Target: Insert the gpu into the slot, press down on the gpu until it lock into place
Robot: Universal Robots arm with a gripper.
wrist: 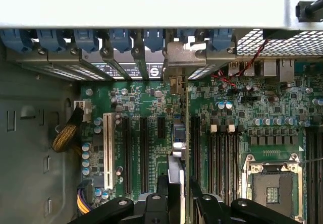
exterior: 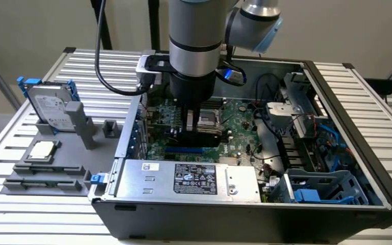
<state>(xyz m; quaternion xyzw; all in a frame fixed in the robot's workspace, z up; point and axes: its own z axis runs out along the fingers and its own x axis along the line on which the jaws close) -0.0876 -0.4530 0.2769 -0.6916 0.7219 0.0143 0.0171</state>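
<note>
Exterior view | pincer (exterior: 199,126) grips gpu (exterior: 203,139) | inside open computer case (exterior: 250,220), over blue slot (exterior: 182,151)

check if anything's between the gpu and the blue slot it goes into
Nothing visible does. The gripper holds the gpu edge-down over the slot, and the stretch of blue slot showing at the card's lower edge is bare. What lies under the card is hidden.

One arm (exterior: 194,41), one gripper (exterior: 199,127), one gpu (exterior: 206,139). One blue slot (exterior: 184,151). One computer case (exterior: 250,219), one silver power supply (exterior: 189,178). One white expansion slot (wrist: 107,148), one CPU socket (wrist: 272,183), one braided yellow cable (wrist: 65,133). One hard drive (exterior: 48,109), one loose processor chip (exterior: 41,149), one slatted table (exterior: 32,219).
</note>
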